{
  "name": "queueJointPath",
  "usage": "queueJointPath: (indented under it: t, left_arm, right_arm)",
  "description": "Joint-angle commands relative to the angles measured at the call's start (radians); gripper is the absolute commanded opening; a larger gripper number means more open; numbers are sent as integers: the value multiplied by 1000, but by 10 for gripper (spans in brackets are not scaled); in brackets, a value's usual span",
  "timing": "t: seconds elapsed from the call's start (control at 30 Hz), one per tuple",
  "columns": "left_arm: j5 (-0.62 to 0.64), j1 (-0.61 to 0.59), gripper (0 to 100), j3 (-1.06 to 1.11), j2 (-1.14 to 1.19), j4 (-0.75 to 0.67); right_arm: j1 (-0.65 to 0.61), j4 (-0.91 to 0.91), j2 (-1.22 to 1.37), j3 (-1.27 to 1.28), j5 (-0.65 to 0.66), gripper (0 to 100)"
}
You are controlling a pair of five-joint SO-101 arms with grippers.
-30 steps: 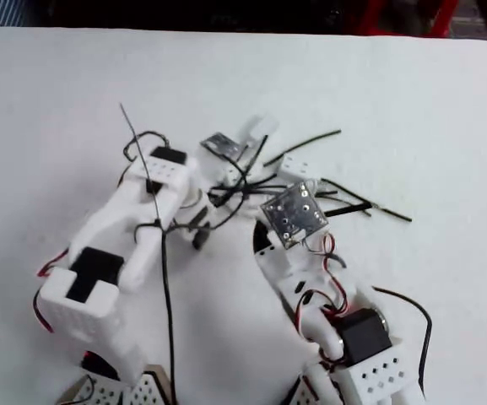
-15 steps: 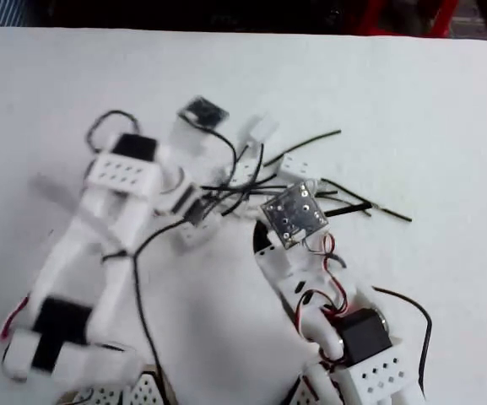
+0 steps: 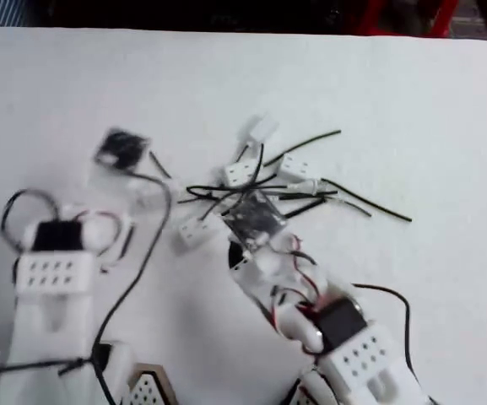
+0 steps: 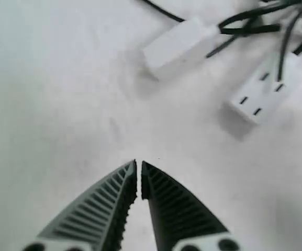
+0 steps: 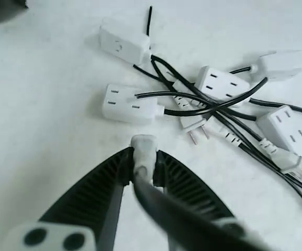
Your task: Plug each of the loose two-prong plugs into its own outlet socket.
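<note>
Left fingers point(image 4: 109, 204): pressed together at the tips with nothing between them, above bare bench point(image 4: 46, 104).
Sockets by the left fingers: a plain white socket block point(image 4: 179, 44) and a slotted socket point(image 4: 260, 94) lie on the bench beyond the tips, apart from them.
Right fingers point(image 5: 101, 196): pinching the held plug point(image 5: 143, 149), its black cord point(image 5: 161, 209) running back between them.
Held plug: near the nearest socket point(image 5: 130, 104), with a gap between the two.
Loose plug point(image 5: 195, 125): prongs bare, lying in the cord tangle among the other sockets.
</note>
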Motion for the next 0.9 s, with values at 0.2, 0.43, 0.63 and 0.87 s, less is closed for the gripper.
queueJointPath:
  t: [0.2, 0.43, 0.63, 0.87]
  left_arm:
    - [-2, -222, 26, 292, -156, -299]
    - [-71, -223, 26, 388, -159, -390]
    - [-71, -223, 26, 393, -159, -390]
    - [-72, -223, 27, 394, -157, -390]
  right_arm:
    - [-127, -110, 397, -226, -8, 19]
    - [-180, -366, 616, -233, -2, 18]
    - [-174, -455, 754, -261, -6, 18]
    - [-131, -450, 898, -385, -9, 18]
